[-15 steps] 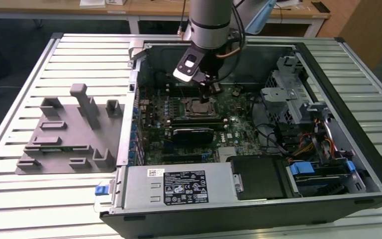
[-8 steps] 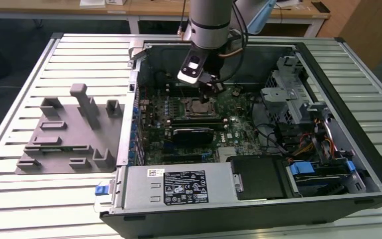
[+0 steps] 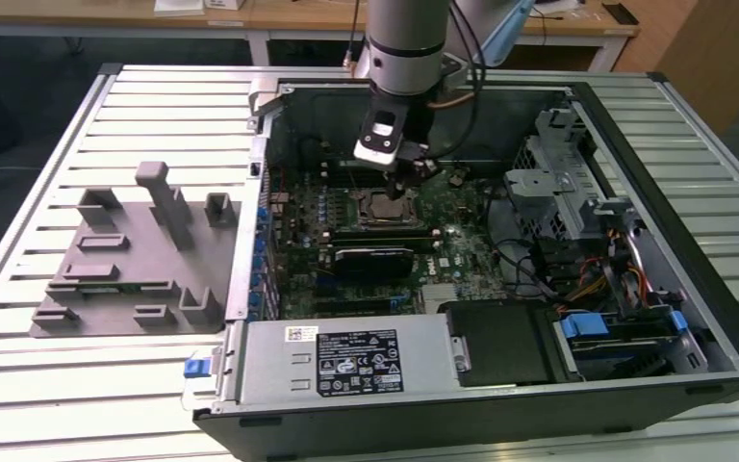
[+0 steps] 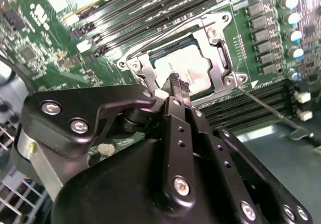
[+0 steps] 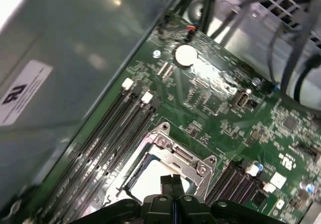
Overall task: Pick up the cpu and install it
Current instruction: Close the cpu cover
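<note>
doing: install step, cpu looks already seated in the socket frame
gripper: pinched closed, empty, tip just over the cpu
needs: gentle, square touch

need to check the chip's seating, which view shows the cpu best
The second wrist view: the cpu lies inside the metal socket frame, most of its pale top visible past the gripper. The first wrist view catches part of it within the frame; the exterior view shows it distant, below the arm.
</note>
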Action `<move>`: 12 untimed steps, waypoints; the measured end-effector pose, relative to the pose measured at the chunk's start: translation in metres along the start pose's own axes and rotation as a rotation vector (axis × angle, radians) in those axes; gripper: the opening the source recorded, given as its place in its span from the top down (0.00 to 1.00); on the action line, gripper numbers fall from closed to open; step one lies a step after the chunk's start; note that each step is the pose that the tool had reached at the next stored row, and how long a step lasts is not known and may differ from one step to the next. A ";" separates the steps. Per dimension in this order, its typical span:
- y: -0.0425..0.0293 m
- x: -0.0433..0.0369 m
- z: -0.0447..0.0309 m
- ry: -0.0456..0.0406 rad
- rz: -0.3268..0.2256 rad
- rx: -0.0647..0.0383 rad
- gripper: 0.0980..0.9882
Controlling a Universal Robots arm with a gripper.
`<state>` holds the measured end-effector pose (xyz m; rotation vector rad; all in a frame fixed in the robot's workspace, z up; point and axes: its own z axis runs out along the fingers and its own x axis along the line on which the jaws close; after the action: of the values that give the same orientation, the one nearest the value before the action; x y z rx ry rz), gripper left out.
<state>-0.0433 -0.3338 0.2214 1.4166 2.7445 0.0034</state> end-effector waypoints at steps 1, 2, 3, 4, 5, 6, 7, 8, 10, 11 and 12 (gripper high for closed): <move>0.0000 0.0000 0.0000 0.0002 -0.018 -0.001 0.99; 0.0000 0.0000 0.0000 0.0003 -0.035 -0.001 0.99; 0.0000 0.0000 0.0000 0.0005 -0.053 -0.002 0.99; 0.0000 0.0000 0.0001 0.0006 -0.073 -0.002 0.99; 0.0000 0.0000 0.0001 0.0007 -0.090 -0.003 0.99; 0.0000 0.0000 0.0001 0.0009 -0.108 -0.004 0.99; 0.0000 0.0000 0.0001 0.0010 -0.126 -0.004 0.99; 0.0000 0.0000 0.0001 0.0012 -0.143 -0.005 0.99; 0.0000 0.0000 0.0001 0.0014 -0.178 -0.006 0.99; 0.0000 0.0000 0.0001 0.0015 -0.195 -0.006 0.99; 0.0000 0.0000 0.0001 0.0017 -0.214 -0.007 0.99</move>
<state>-0.0433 -0.3338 0.2213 1.1138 2.8788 0.0055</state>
